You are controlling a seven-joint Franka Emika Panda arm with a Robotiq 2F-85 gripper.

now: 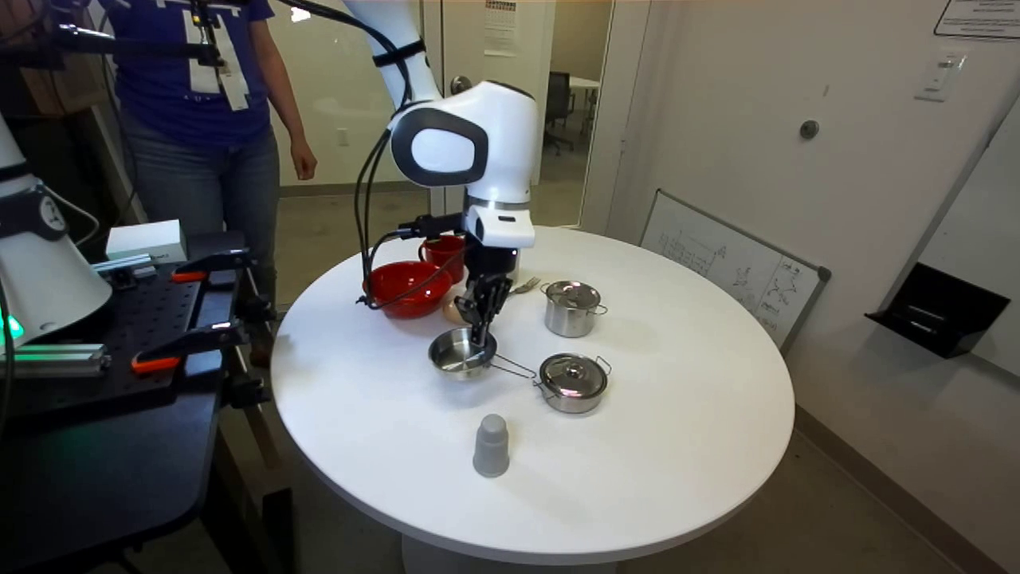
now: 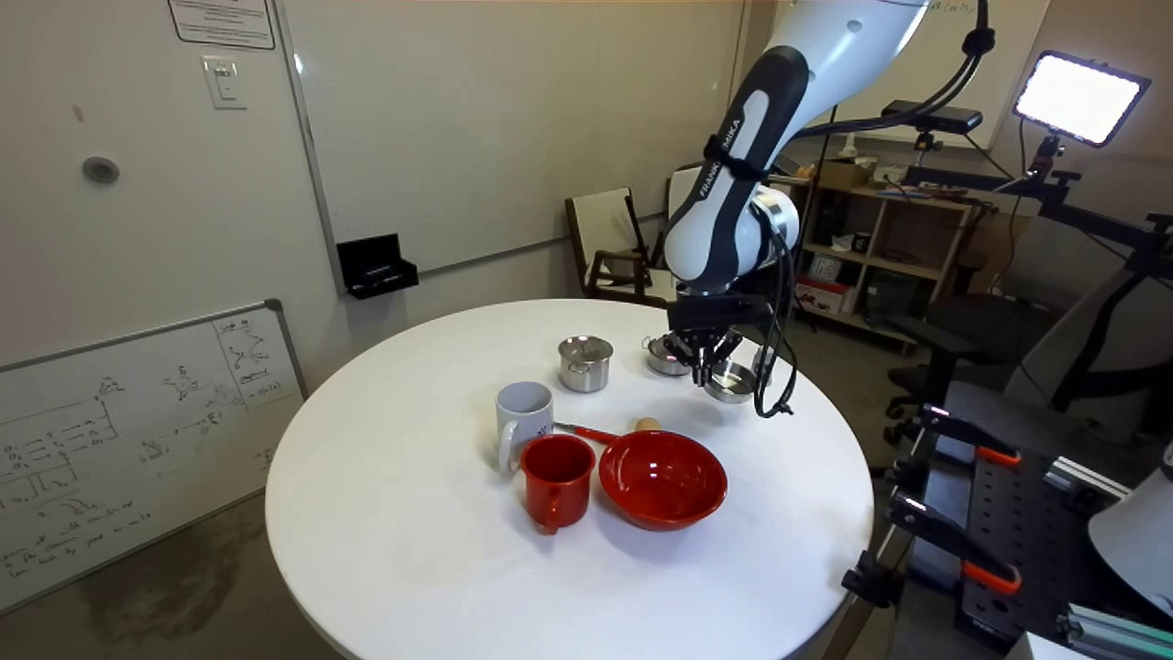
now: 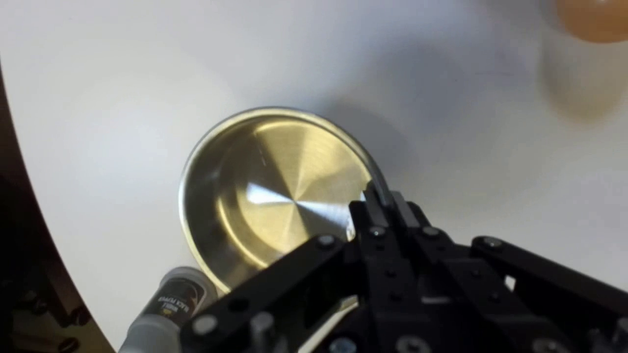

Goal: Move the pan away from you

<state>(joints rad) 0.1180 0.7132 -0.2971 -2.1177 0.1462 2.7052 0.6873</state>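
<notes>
The pan (image 1: 456, 363) is a small shallow silver metal one with a thin wire handle (image 1: 514, 367). The handle points towards the squat silver container (image 1: 574, 384). The pan also shows in an exterior view (image 2: 730, 387), partly behind the arm's cables, and in the wrist view (image 3: 274, 162). My gripper (image 1: 479, 339) points down at the pan's rim. In the wrist view the fingertips (image 3: 387, 198) are closed with the rim pinched between them, one finger inside the pan and one outside. The handle is hidden there. I cannot tell whether the pan touches the table.
A grey pepper shaker (image 1: 492, 448) stands close to the pan. The taller silver pot (image 1: 570, 317), red bowl (image 1: 405, 291), red mug (image 2: 557, 481), white mug (image 2: 524, 412), a small round tan object (image 2: 648, 424) and a red-handled utensil (image 2: 588, 433) are on the round white table (image 1: 677, 414).
</notes>
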